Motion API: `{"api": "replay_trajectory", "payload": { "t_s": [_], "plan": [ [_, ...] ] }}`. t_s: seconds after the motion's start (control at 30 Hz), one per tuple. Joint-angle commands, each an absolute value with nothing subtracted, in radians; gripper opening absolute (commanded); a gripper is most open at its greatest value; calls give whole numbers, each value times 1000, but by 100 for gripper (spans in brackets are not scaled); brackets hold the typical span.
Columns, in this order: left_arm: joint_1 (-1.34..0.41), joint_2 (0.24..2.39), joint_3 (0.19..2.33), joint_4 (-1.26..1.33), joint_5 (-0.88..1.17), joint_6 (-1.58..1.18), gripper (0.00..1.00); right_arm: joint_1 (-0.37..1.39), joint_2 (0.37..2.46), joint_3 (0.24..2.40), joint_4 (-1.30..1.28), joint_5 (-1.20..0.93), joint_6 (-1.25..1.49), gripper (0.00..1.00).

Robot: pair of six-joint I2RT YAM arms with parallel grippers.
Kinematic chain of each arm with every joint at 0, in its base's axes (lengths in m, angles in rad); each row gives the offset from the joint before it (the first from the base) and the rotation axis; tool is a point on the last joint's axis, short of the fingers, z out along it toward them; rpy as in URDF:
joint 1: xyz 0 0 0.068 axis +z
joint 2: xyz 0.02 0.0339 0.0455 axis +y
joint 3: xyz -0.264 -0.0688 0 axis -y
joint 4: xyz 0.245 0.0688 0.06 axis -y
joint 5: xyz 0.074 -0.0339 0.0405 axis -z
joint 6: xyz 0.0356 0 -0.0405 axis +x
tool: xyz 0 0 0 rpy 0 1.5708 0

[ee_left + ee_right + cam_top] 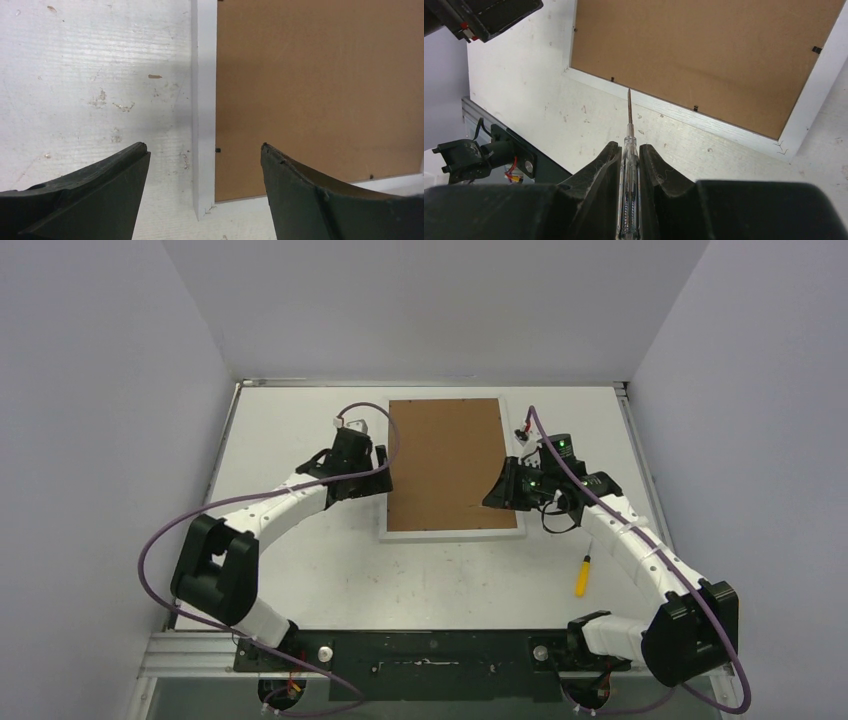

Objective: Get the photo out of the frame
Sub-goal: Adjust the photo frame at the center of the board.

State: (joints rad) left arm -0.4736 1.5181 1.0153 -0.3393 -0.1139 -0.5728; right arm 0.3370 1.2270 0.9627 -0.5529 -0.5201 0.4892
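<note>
- Here's the flat white rectangular picture frame (pixel 450 533), lying face down towards the far middle of the table, with its brown fibreboard back panel (pixel 445 460) facing up.
- Small black metal tabs (pixel 695 108) dot the inner edge of the frame, where the panel meets the white border.
- The left gripper (pixel 204 146) sits at the frame's left side. Its jaws are spread wide with one on either side of the white border, and there's nothing in them.
- Over on the right, the right gripper (pixel 629 147) is clamped tight on a slim screwdriver with a clear plastic handle and a thin metal shaft (pixel 630 165).
- The shaft points out ahead and its tip lines up with the frame's white border. Whether it touches, I cannot tell.
- The white painted table (pixel 300 570) is scuffed and flecked with small marks and chips.
- A small yellow-handled tool (pixel 582 576) lies on the table beside the right arm, well apart from the frame.
- Plain pale grey walls (pixel 100 390) close in on three sides.
- A black mounting plate (pixel 430 650) on a metal rail carries both arm bases at the near edge.
</note>
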Motion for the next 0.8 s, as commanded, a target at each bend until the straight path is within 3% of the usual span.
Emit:
{"api": "replay_trajectory", "payload": {
  "t_s": [0.0,0.37,0.77],
  "plan": [
    [-468,1599,1103,-388,-175,-568,78,327,1213,1004,-530,-498,446,5],
    [-470,1796,1227,-413,-174,-549,64,324,1177,998,-543,-445,456,5],
    [-475,1856,1228,-420,-154,-540,37,323,1101,983,-583,-411,473,5]
  ]
}}
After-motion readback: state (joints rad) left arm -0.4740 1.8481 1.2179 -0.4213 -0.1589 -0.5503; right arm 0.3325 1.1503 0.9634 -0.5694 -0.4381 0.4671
